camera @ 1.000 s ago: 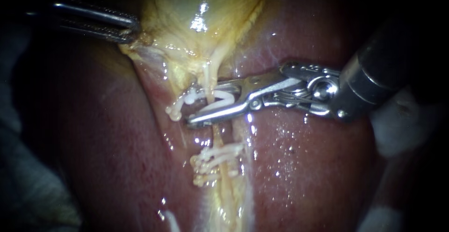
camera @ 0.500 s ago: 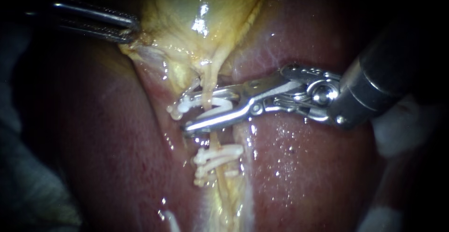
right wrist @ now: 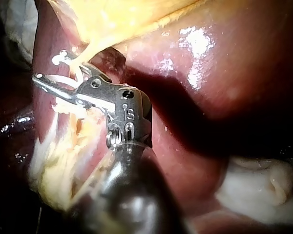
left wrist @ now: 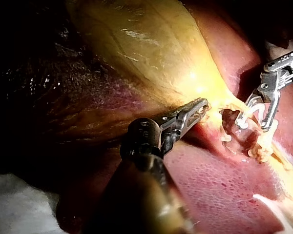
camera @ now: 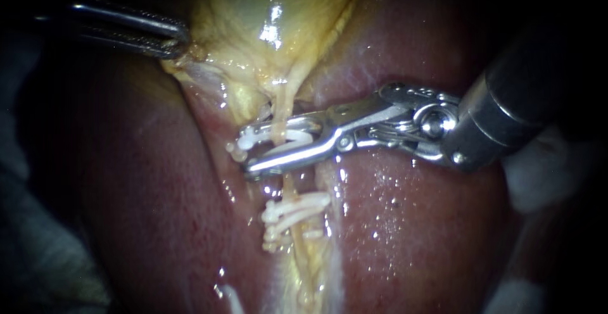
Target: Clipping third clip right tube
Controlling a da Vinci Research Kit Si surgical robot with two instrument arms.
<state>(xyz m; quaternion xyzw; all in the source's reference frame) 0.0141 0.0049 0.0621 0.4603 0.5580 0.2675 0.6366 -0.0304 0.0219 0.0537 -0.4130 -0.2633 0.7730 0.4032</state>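
A pale tube runs down from the yellow gallbladder over the red liver. My right instrument reaches in from the right, and its jaws lie across the tube, still partly open, closing on a white clip that straddles it. Two more white clips sit on the same tube just below. My left instrument comes in from the upper left, shut on the gallbladder's edge. In the left wrist view its jaws pinch yellow tissue, with the right instrument beyond. The right wrist view shows the jaws around the clip.
Liver surface lies wet and glistening on both sides of the tube. White gauze shows at the right edge behind my right instrument's shaft, and also beside the shaft as gauze in the right wrist view.
My right instrument's jaws have narrowed on the clip and slid slightly left across the tube; the clip looks flatter. My left instrument has held still.
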